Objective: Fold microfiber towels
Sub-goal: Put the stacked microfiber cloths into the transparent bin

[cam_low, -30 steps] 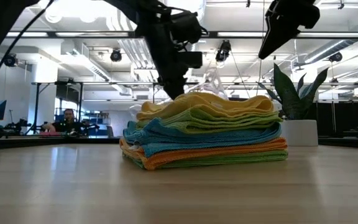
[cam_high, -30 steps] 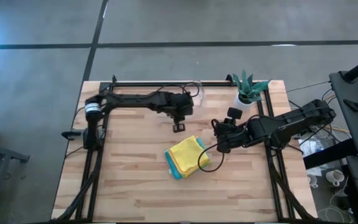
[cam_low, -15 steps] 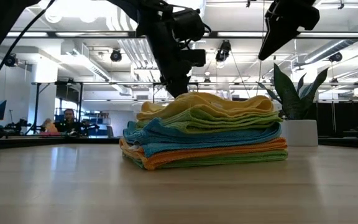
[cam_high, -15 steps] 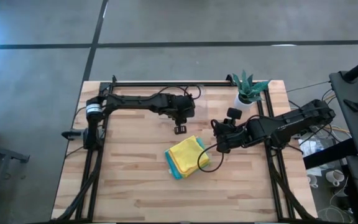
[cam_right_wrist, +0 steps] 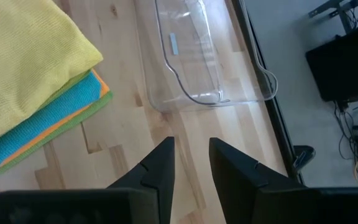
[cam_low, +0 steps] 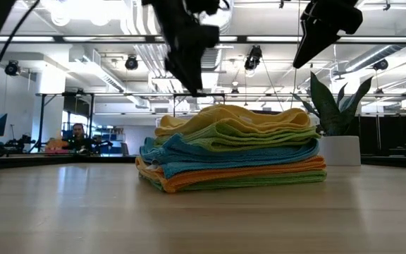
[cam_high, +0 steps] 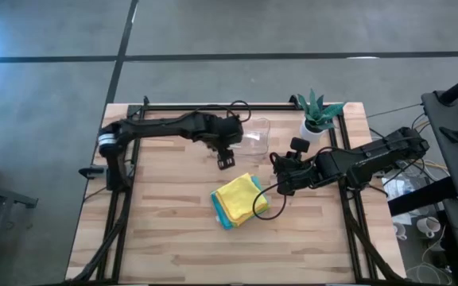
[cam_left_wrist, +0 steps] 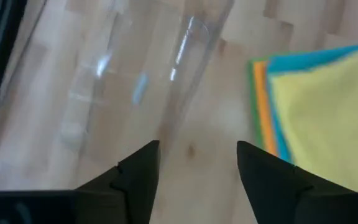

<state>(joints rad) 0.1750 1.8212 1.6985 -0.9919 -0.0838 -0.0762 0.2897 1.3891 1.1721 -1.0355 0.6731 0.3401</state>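
Towels: the microfiber towels (cam_high: 238, 199) sit folded in one stack on the wooden table (cam_high: 165, 238); yellow on top, then lime green, teal blue, orange, and lime green at the bottom.
Tray: the clear plastic tray (cam_high: 254, 133) lies beyond the stack, toward the table's far edge, apart from it.
Plant: the small potted plant (cam_high: 317, 115) stands past the stack's right side, near the far right corner.
Left gripper: the left gripper (cam_high: 226, 160) hangs between the stack and the tray, fingers spread apart, holding nothing.
Right gripper: the right gripper (cam_high: 281, 181) waits just right of the stack, fingers a narrow gap apart, holding nothing.
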